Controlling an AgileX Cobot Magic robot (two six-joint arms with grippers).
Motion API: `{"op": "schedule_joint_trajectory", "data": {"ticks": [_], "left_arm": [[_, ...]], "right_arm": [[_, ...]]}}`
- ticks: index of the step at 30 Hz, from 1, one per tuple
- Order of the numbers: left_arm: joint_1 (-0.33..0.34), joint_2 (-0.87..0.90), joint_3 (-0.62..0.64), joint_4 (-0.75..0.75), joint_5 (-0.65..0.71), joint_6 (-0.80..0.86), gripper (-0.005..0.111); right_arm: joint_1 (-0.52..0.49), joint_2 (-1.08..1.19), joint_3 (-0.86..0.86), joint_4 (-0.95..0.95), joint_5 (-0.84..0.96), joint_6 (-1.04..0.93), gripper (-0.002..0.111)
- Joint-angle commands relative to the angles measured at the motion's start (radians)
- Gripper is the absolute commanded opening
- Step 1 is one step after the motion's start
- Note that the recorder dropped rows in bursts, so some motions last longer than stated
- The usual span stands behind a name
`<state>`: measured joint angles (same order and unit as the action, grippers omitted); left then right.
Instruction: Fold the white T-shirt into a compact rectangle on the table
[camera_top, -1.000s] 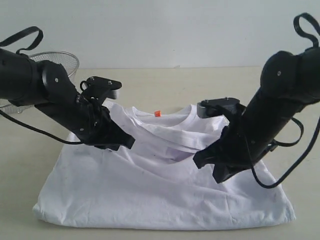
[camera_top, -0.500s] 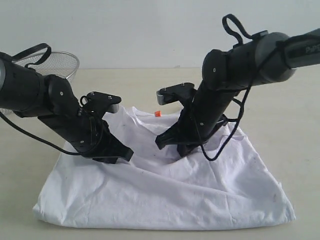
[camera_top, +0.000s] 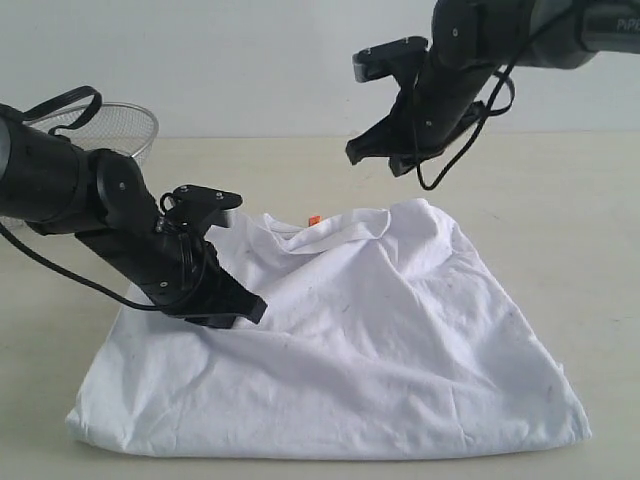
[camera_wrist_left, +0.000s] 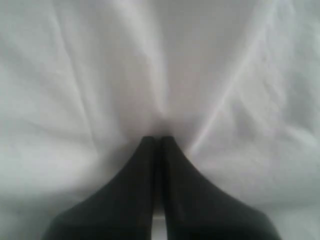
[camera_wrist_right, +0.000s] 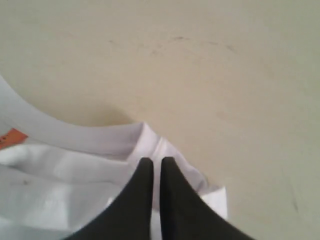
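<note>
1. White T-shirt (camera_top: 340, 340) lies flat on the surface (camera_top: 590, 200), toward the near edge and about midway between the left and right edges. Its hem runs along the near edge, and its collar and orange neck tag (camera_top: 314, 220) point to the far edge.
2. As it lies now, the white T-shirt is broader than it is deep, so its long axis runs left to right, parallel to the near edge.
3. My left end effector (camera_top: 250, 308) is down on the shirt's left part. Its jaws are closed, and in the wrist view the creases converge on the tips (camera_wrist_left: 159, 137), so I read it as pinching a bit of cloth.
4. My right end effector (camera_top: 372, 160) hangs in the air over the far half of the surface, jaws together and carrying nothing. Its wrist view looks down past the tips (camera_wrist_right: 154, 161) at the collar end and the bare surface beyond.
5. The relation that matters is that the shirt sits below the right end effector and toward the near edge. The left arm is the nearer one, since it is already touching the fabric.
6. I judge the fold to be partly done: the outline is a tapered shape, not yet a compact rectangle.
7. A wire basket (camera_top: 120, 125) stands at the far left corner, apart from the shirt.
</note>
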<state>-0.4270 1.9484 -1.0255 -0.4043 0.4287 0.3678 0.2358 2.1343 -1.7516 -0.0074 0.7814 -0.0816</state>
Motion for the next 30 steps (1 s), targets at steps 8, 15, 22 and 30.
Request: {"op": "schedule_joint_trajectory", "data": {"ticks": [8, 15, 22, 30], "left_arm": [[-0.001, 0.000, -0.064, -0.036, 0.045, 0.031, 0.005], [-0.004, 0.002, -0.126, -0.273, 0.092, 0.281, 0.005], [-0.004, 0.128, -0.251, -0.375, 0.093, 0.373, 0.005], [-0.002, 0.317, -0.463, -0.375, -0.055, 0.351, 0.005]], "right_arm": [[-0.005, -0.047, 0.037, -0.034, 0.431, -0.072, 0.000], [-0.005, -0.189, 0.344, 0.150, 0.242, -0.079, 0.000], [0.013, -0.228, 0.663, 0.227, -0.026, -0.089, 0.000], [0.013, -0.228, 0.762, 0.225, -0.119, -0.047, 0.000]]}}
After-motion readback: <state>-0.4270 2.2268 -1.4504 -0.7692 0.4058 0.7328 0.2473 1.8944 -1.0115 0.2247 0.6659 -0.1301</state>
